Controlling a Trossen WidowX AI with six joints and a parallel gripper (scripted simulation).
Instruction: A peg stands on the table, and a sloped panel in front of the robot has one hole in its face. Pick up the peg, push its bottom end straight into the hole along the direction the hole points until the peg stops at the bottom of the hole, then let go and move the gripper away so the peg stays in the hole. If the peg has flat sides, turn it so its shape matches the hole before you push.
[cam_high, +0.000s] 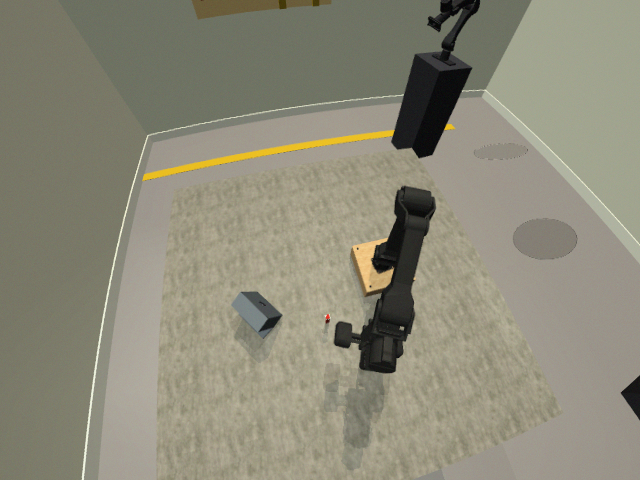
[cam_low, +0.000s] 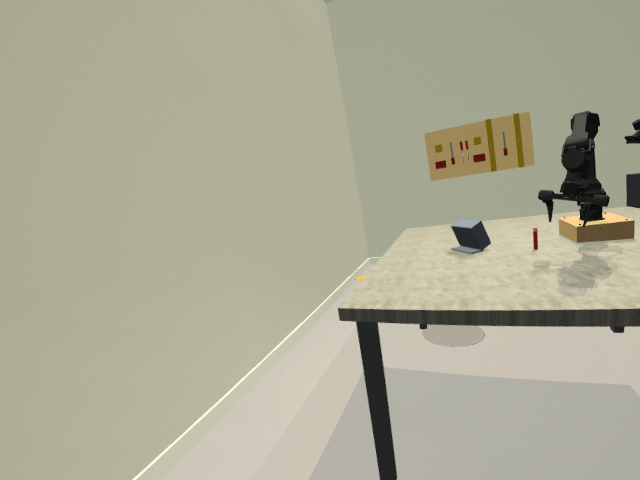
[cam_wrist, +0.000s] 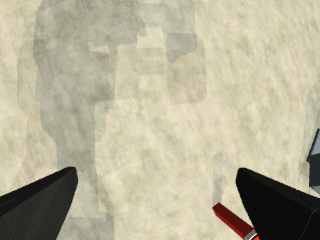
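A small red peg (cam_high: 327, 317) (cam_low: 535, 239) stands upright on the table (cam_high: 232, 413) (cam_low: 465, 289). In the wrist view the peg (cam_wrist: 234, 226) shows low, just inside the right finger. A grey-blue sloped panel (cam_high: 255, 312) (cam_low: 470, 235) with one dark hole in its face stands to the peg's left. Its edge shows at the right of the wrist view (cam_wrist: 315, 154). My gripper (cam_high: 360, 342) (cam_low: 567, 212) (cam_wrist: 158, 176) is open and empty. It hangs above the table, pointing down, a little to one side of the peg.
The arm stands on a wooden base block (cam_high: 367, 268) (cam_low: 594, 232) behind the peg. A tall black pillar (cam_high: 431, 103) with a second small robot arm stands beyond the table's far edge. A tan board (cam_low: 480, 147) hangs on the back wall.
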